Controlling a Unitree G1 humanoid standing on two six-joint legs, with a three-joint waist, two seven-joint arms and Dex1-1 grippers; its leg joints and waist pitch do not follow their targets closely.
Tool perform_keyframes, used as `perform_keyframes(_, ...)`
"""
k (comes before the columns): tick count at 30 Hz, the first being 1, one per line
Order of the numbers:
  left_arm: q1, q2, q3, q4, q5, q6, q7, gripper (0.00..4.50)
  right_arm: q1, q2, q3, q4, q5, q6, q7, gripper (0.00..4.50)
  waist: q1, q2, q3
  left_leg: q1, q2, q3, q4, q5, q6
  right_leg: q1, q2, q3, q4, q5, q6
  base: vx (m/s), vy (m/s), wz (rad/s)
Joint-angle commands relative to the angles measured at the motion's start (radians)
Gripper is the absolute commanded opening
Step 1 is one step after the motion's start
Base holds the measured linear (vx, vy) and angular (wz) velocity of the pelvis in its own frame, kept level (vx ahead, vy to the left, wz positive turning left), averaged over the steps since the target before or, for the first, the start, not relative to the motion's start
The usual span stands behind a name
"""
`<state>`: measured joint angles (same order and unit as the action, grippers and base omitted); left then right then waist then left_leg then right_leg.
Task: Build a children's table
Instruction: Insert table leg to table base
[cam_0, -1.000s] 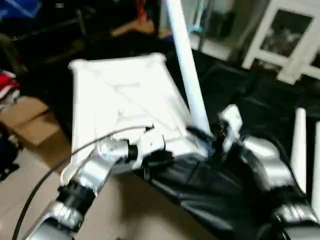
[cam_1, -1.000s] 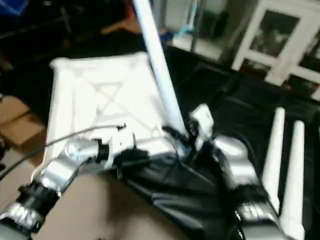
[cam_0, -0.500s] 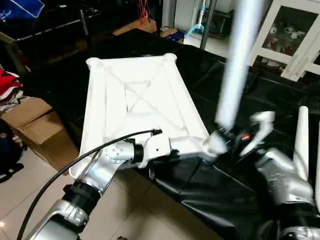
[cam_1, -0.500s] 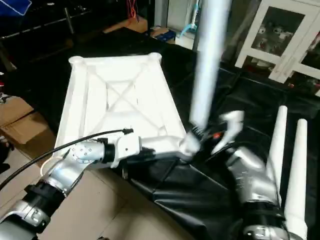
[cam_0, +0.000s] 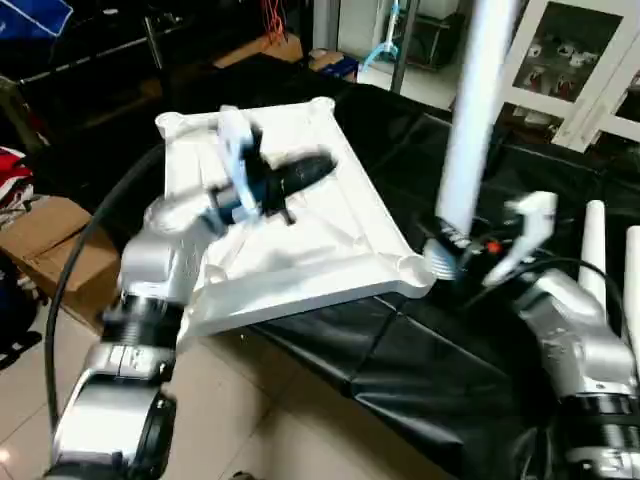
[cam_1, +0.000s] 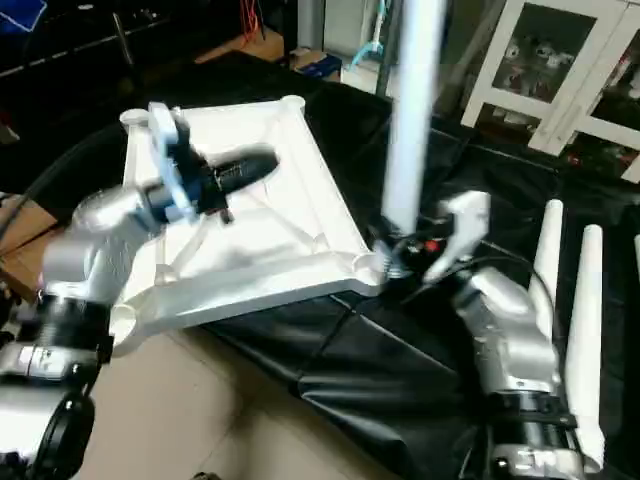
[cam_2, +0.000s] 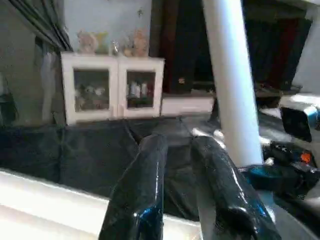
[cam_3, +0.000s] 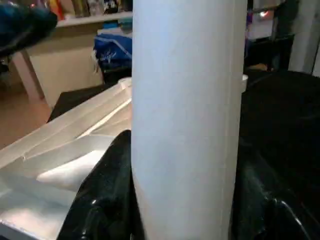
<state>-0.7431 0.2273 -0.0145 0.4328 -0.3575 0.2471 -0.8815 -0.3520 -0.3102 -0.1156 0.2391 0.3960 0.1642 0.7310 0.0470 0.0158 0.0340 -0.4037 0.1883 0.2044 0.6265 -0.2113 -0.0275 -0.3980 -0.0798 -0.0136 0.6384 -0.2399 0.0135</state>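
A black sheet covers the table, which carries the white tabletop lying underside up, its ribs and round corner sockets showing, one edge hanging out over a pale tiled floor. A cardboard box sits on that floor on the robot's left, and a white cabinet with glass doors stands behind the table on the right. Three spare legs lie side by side on the black sheet at the right. The right pincer is clenched round the lower end of a leg held upright, just beside the near right corner socket of the tabletop; whether the leg's end touches the socket cannot be told. The left pincer hangs above the middle of the tabletop, released and holding nothing. The left wrist view gives its two black fingers with a narrow gap between them, the upright leg past them and the cabinet behind. The right wrist view brings the leg up close between black fingers, with the ribbed tabletop beyond.
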Motion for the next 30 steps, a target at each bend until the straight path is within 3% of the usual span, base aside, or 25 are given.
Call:
perform_keyframes(1, -0.107, -0.047, -0.016, 0.153, 0.138, 0.004, 0.299, 1.03, 0.002, 0.008, 0.026, -0.036, -0.026, -0.010, -0.002, 1.87, -0.002, -0.023, -0.073, 0.033, 0.034, -0.018, -0.051, 0.129, 0.142, 0.060, -0.040, 0.019, -0.036, 0.402, -0.296, 0.000, 0.000, 0.00)
perform_keyframes(2, -0.107, -0.047, -0.016, 0.153, 0.138, 0.004, 0.299, 1.03, 0.002, 0.008, 0.026, -0.036, -0.026, -0.010, -0.002, 1.87, -0.001, -0.016, -0.073, 0.033, 0.032, -0.016, -0.048, 0.116, 0.141, 0.057, -0.037, 0.020, -0.035, 0.406, -0.290, 0.000, 0.000, 0.00)
perform_keyframes(3, -0.217, -0.091, -0.010, 0.300, 0.195, -0.017, 0.480, 1.03, 0.007, 0.019, 0.060, -0.055, -0.038, -0.004, 0.008, 1.87, 0.007, -0.015, -0.076, 0.033, 0.035, -0.024, -0.048, 0.119, 0.143, 0.062, -0.050, 0.020, -0.033, 0.410, -0.287, 0.000, 0.000, 0.00)
perform_keyframes(4, -0.217, -0.091, -0.010, 0.300, 0.195, -0.017, 0.480, 1.03, 0.007, 0.019, 0.060, -0.055, -0.038, -0.004, 0.008, 1.87, 0.009, -0.014, -0.077, 0.038, 0.035, -0.023, -0.045, 0.109, 0.138, 0.058, -0.045, 0.018, -0.033, 0.416, -0.283, 0.000, 0.000, 0.00)
perform_keyframes(6, -0.289, -0.119, -0.027, 0.394, 0.230, -0.046, 0.539, 1.03, 0.012, 0.024, 0.094, -0.063, -0.057, -0.007, 0.016, 1.87, 0.012, -0.023, -0.076, 0.031, 0.035, -0.026, -0.046, 0.138, 0.145, 0.062, -0.049, 0.018, -0.029, 0.444, -0.293, 0.000, 0.000, 0.00)
perform_keyframes(11, -0.379, -0.180, -0.040, 0.437, 0.241, -0.020, 0.565, 1.03, 0.024, 0.028, 0.134, -0.063, -0.085, -0.018, 0.024, 1.87, 0.019, -0.024, -0.077, 0.029, 0.031, -0.024, -0.039, 0.174, 0.161, 0.063, -0.050, 0.018, -0.023, 0.505, -0.311, 0.000, 0.000, 0.00)
perform_keyframes(12, -0.388, -0.201, -0.059, 0.387, 0.233, -0.069, 0.476, 1.03, 0.032, 0.030, 0.136, -0.073, -0.085, -0.014, 0.019, 1.87, 0.022, -0.018, -0.078, 0.030, 0.033, -0.026, -0.039, 0.171, 0.164, 0.062, -0.053, 0.018, -0.022, 0.505, -0.314, 0.000, 0.000, 0.00)
perform_keyframes(13, -0.388, -0.201, -0.059, 0.387, 0.233, -0.069, 0.476, 1.03, 0.032, 0.030, 0.136, -0.073, -0.085, -0.014, 0.019, 1.87, 0.024, -0.021, -0.075, 0.029, 0.035, -0.025, -0.040, 0.165, 0.167, 0.062, -0.055, 0.018, -0.025, 0.493, -0.318, 0.000, 0.000, 0.00)
perform_keyframes(14, -0.360, -0.262, -0.045, 0.161, 0.058, -0.039, 0.249, 1.03, 0.039, 0.023, 0.133, -0.069, -0.095, -0.016, 0.006, 1.87, 0.025, -0.020, -0.077, 0.030, 0.036, -0.026, -0.040, 0.164, 0.166, 0.062, -0.055, 0.018, -0.023, 0.492, -0.322, 0.000, 0.000, 0.00)
perform_keyframes(15, -0.354, -0.263, -0.045, 0.139, 0.038, -0.027, 0.235, 1.03, 0.039, 0.022, 0.133, -0.068, -0.095, -0.016, 0.005, 1.87, 0.035, -0.023, -0.079, 0.028, 0.040, -0.026, -0.041, 0.181, 0.160, 0.065, -0.062, 0.018, -0.017, 0.509, -0.348, 0.000, 0.000, 0.00)
perform_keyframes(16, -0.268, -0.265, -0.049, -0.212, -0.287, 0.171, 0.014, 1.03, 0.045, 0.016, 0.126, -0.060, -0.099, -0.015, -0.003, 1.87, 0.045, -0.019, -0.083, 0.034, 0.045, -0.029, -0.036, 0.205, 0.146, 0.062, -0.060, 0.015, -0.003, 0.542, -0.364, 0.000, 0.000, 0.00)
perform_keyframes(17, -0.246, -0.248, -0.063, -0.262, -0.307, 0.188, -0.006, 1.03, 0.046, 0.013, 0.123, -0.056, -0.101, -0.018, -0.006, 1.87, 0.045, -0.028, -0.079, 0.022, 0.043, -0.029, -0.039, 0.231, 0.151, 0.066, -0.059, 0.016, 0.002, 0.569, -0.371, 0.000, 0.000, 0.00)
perform_keyframes(18, -0.242, -0.245, -0.065, -0.271, -0.310, 0.191, -0.010, 1.03, 0.046, 0.013, 0.122, -0.055, -0.101, -0.018, -0.007, 1.87, 0.047, -0.022, -0.078, 0.026, 0.036, -0.020, -0.033, 0.232, 0.157, 0.052, -0.048, 0.013, -0.002, 0.572, -0.369, 0.000, 0.000, 0.00)
perform_keyframes(20, -0.230, -0.226, -0.075, -0.236, -0.218, 0.124, 0.039, 1.03, 0.048, 0.009, 0.117, -0.048, -0.103, -0.023, -0.009, 1.87, 0.039, -0.026, -0.070, 0.025, 0.033, -0.016, -0.034, 0.176, 0.173, 0.054, -0.043, 0.016, -0.015, 0.495, -0.353, 0.000, 0.000, 0.00)
perform_keyframes(21, -0.245, -0.215, -0.042, -0.110, -0.119, 0.060, 0.100, 1.03, 0.044, 0.010, 0.112, -0.039, -0.107, -0.026, -0.015, 1.87, 0.032, -0.031, -0.061, 0.025, 0.033, -0.015, -0.039, 0.115, 0.175, 0.056, -0.045, 0.019, -0.029, 0.402, -0.325, 0.000, 0.000, 0.00)
perform_keyframes(22, -0.246, -0.214, -0.040, -0.100, -0.110, 0.055, 0.104, 1.03, 0.043, 0.010, 0.112, -0.039, -0.107, -0.026, -0.015, 1.87, 0.027, -0.027, -0.053, 0.027, 0.034, -0.016, -0.047, 0.041, 0.156, 0.057, -0.049, 0.021, -0.044, 0.269, -0.297, 0.000, 0.000, 0.00)
perform_keyframes(24, -0.258, -0.195, -0.030, -0.001, -0.021, -0.010, 0.140, 1.03, 0.039, 0.011, 0.110, -0.036, -0.109, -0.026, -0.017, 1.87, 0.023, -0.026, -0.053, 0.036, 0.036, -0.021, -0.056, -0.015, 0.115, 0.059, -0.049, 0.022, -0.056, 0.139, -0.259, 0.000, 0.000, 0.00)
perform_keyframes(26, -0.258, -0.176, -0.025, 0.049, 0.033, -0.049, 0.174, 1.03, 0.035, 0.012, 0.110, -0.034, -0.109, -0.027, -0.019, 1.87, 0.017, -0.022, -0.060, 0.036, 0.039, -0.027, -0.058, 0.006, 0.090, 0.062, -0.049, 0.021, -0.050, 0.167, -0.255, 0.000, 0.000, 0.00)
perform_keyframes(30, -0.208, -0.087, -0.055, 0.029, 0.062, -0.040, 0.281, 1.03, 0.026, 0.012, 0.108, -0.031, -0.108, -0.032, -0.027, 1.87, 0.005, -0.020, -0.066, 0.031, 0.035, -0.026, -0.052, 0.065, 0.107, 0.061, -0.047, 0.020, -0.036, 0.315, -0.290, 0.000, 0.000, 0.00)
